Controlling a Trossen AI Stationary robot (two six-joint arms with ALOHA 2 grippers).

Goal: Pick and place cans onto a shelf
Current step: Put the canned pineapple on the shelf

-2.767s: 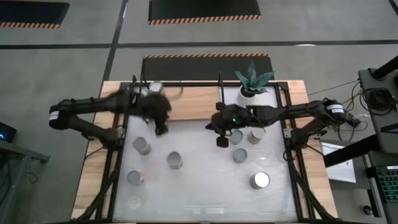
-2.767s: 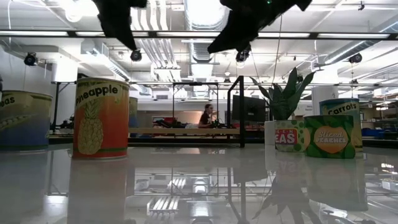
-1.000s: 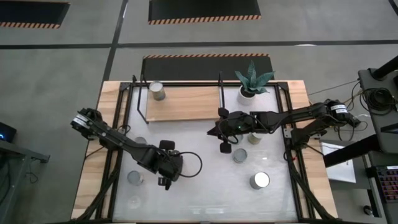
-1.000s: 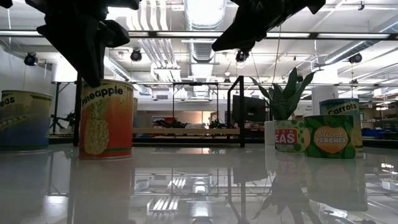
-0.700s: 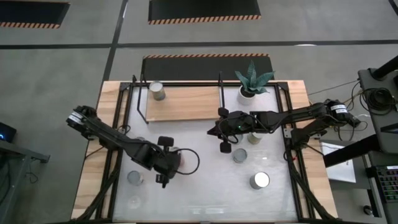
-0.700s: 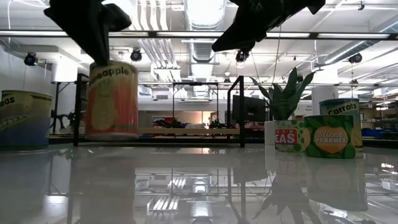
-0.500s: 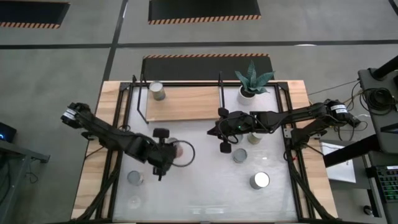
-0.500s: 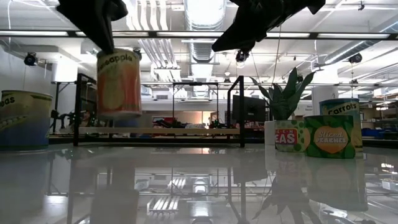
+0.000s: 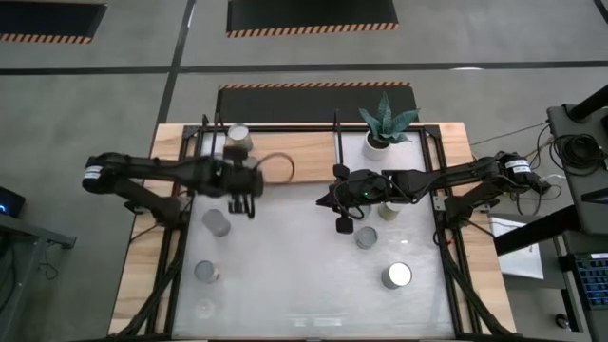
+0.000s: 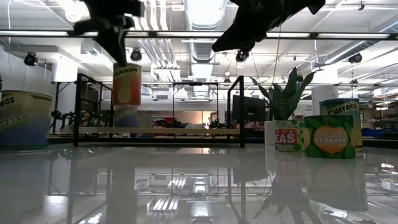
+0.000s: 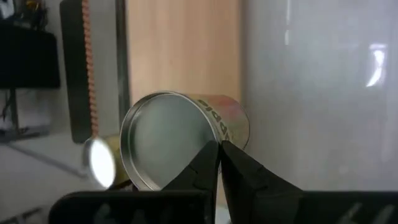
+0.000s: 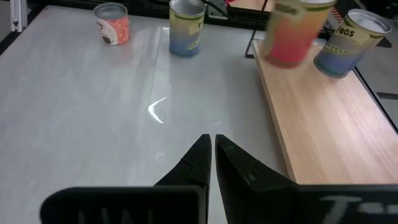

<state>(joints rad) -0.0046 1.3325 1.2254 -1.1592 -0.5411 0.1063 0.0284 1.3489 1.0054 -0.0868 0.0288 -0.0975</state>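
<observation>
A: Left end effector?

B: Clamped on the orange-and-yellow pineapple-labelled metal can, gripped near its top. Held upright and clear of every surface, at the left front corner of the light wooden shelf in a thin black metal frame.

A: On the shelf so far?

B: Just one silver-topped can with a peas label, upright at the back left corner, close behind the lifted one. Rest of the board bare.

A: Right end effector?

B: Closed on nothing, fingers pressed together, hanging above the white glossy tabletop just off the shelf's right front corner.

A: Elsewhere on the tabletop?

B: On the left, two silver-topped cans. On the right, a small grey can, a bright-lidded can nearer the front, and a pale can partly tucked under the right arm. From table height, labels on that side: peas, sliced peaches, carrots.

A: Any other container?

B: A round white pot right of the shelf, holding a spiky green plant.
</observation>
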